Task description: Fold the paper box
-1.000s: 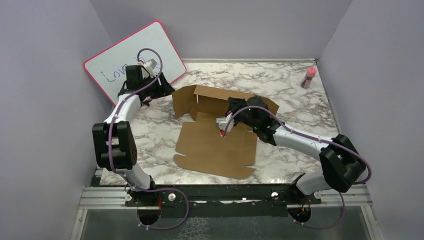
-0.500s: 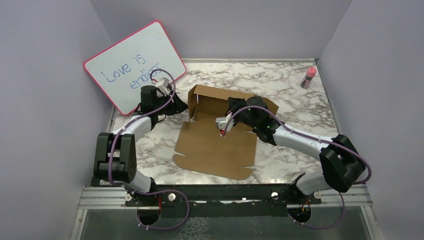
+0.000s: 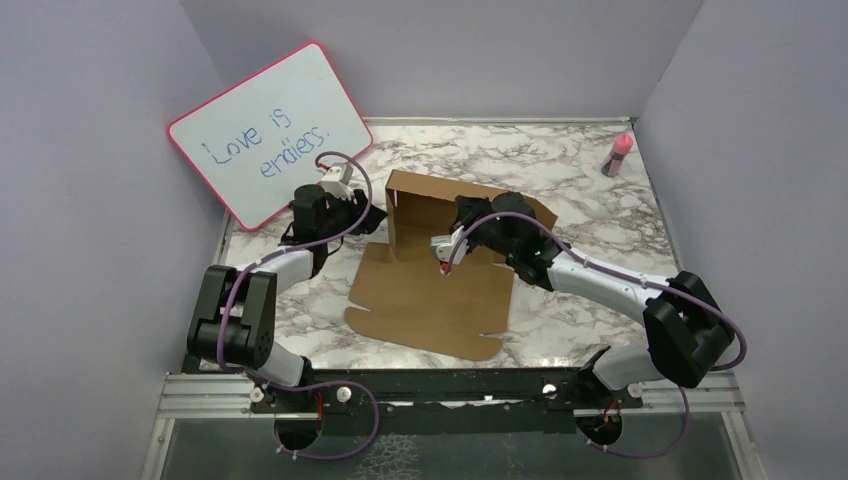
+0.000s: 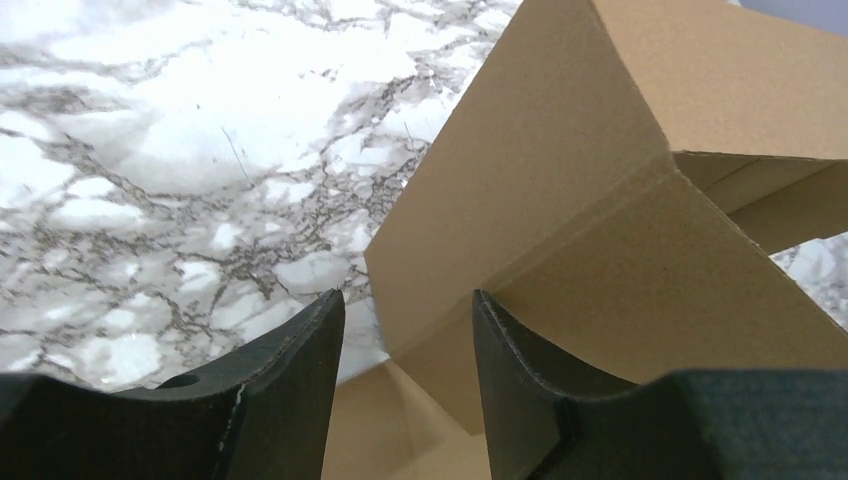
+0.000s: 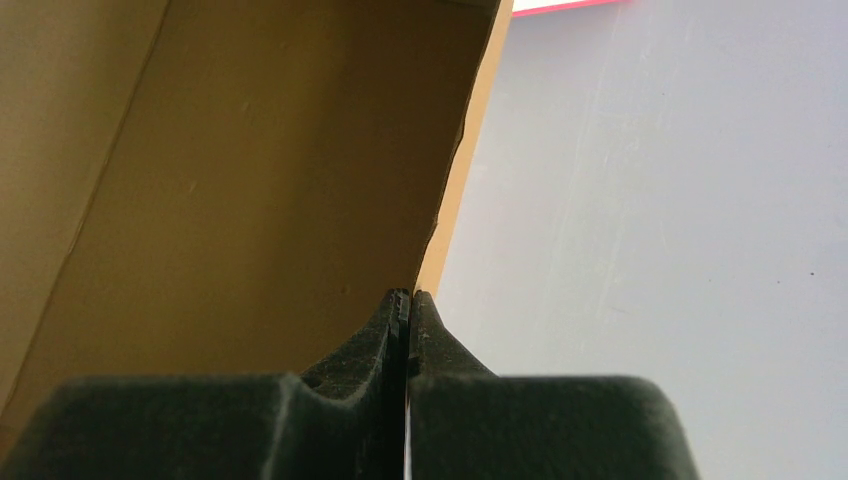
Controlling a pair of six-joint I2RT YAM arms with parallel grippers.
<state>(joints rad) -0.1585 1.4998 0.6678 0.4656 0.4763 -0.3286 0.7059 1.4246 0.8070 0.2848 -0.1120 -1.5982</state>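
On the marble tabletop (image 3: 560, 160), the left pincer (image 4: 407, 300) stands half-open beside the paper box (image 3: 430, 300); the right pincer (image 5: 408, 295) is closed on its upper edge.

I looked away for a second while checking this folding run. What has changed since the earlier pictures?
The left hand swung from beside the whiteboard over to the paper box and, open, pushed its left side flap from splayed outward to upright. Nothing was gripped or released. The right hand stayed shut on the box's upper edge; the whiteboard and pink bottle did not move.
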